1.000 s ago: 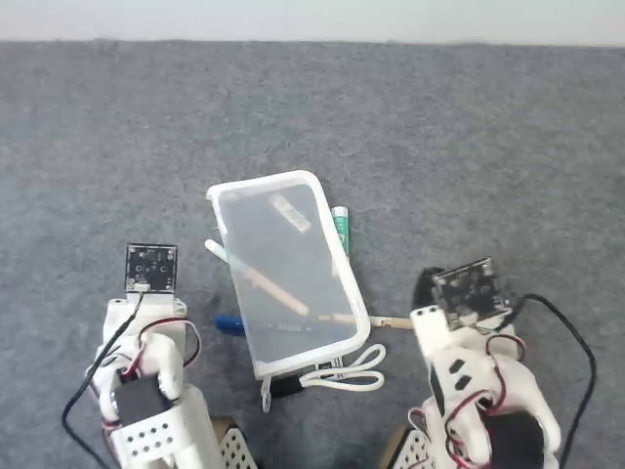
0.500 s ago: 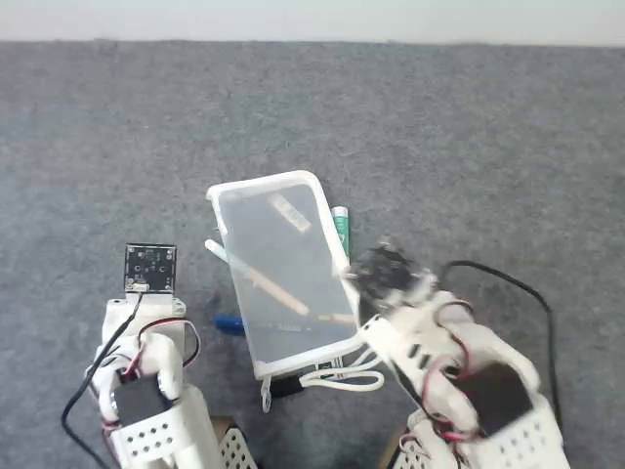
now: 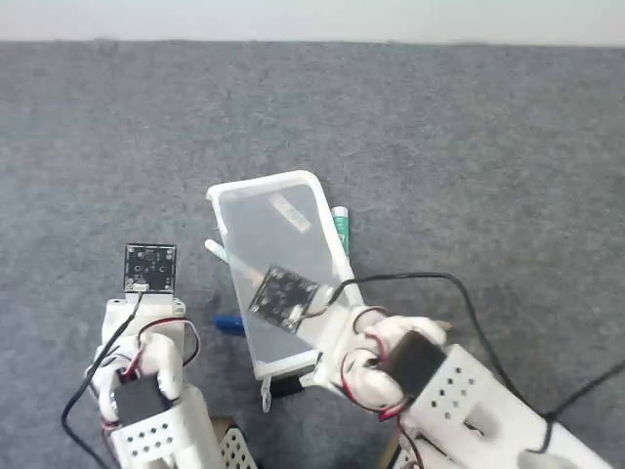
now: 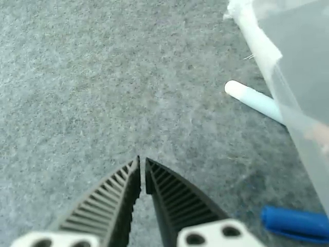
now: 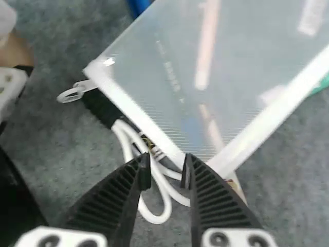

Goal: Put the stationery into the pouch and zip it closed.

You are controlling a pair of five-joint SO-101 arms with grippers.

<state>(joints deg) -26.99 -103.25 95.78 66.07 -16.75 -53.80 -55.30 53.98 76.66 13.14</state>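
Observation:
A translucent pouch [image 3: 283, 244] with a white border lies flat in the middle of the grey mat. A wooden pencil [image 5: 208, 46] shows through it. A green pen [image 3: 340, 231] lies along its right edge, with a white pen [image 3: 215, 250] and a blue pen [image 3: 229, 323] sticking out on its left. My right gripper [image 5: 165, 167] hovers narrowly open over the pouch's near edge and a white cord loop [image 5: 154, 198]. The white zipper pull [image 5: 72, 94] sticks out at the near corner. My left gripper [image 4: 142, 170] is shut, low over bare mat left of the white pen [image 4: 252, 100].
A small black object [image 5: 100, 108] pokes out from under the pouch's near corner. The right arm's body [image 3: 420, 376] crosses the near right of the mat. Open grey mat [image 3: 469, 147] stretches behind and to both sides of the pouch.
The right arm has swung left from the near right corner until its wrist hangs over the pouch's near end. The left arm and the pouch have stayed put.

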